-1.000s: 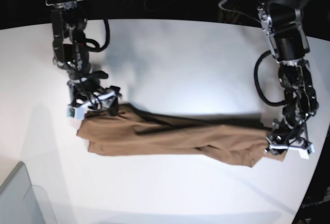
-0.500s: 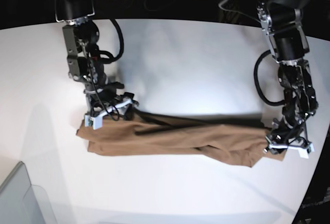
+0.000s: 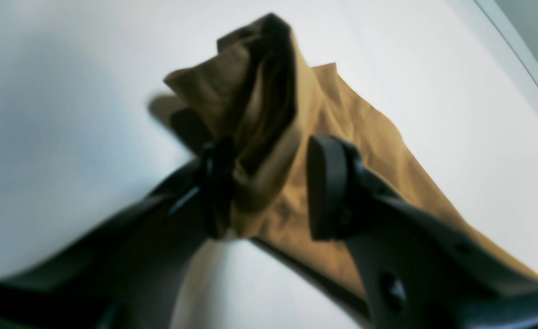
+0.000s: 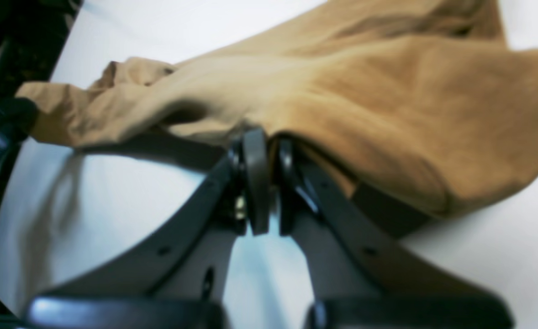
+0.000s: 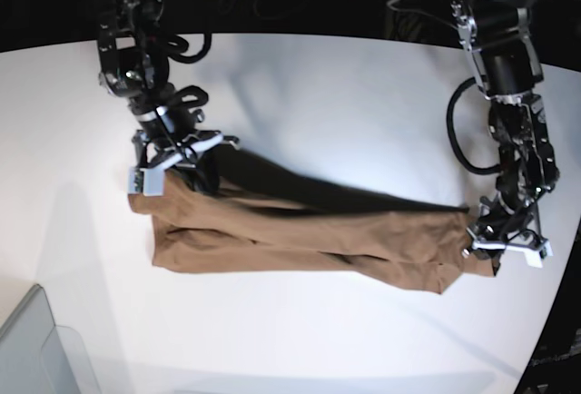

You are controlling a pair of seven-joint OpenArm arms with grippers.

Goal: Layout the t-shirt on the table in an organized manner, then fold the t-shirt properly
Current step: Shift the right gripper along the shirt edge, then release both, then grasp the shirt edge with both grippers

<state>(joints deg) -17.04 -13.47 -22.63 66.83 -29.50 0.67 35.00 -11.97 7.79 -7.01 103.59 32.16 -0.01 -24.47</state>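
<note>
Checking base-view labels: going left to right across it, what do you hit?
Right claw shut on the t-shirt's left end → t-shirt bunched in a long band across the table → left claw at its right end.

Black jointed arms, looped black cables, white-tipped gripper fittings.
</note>
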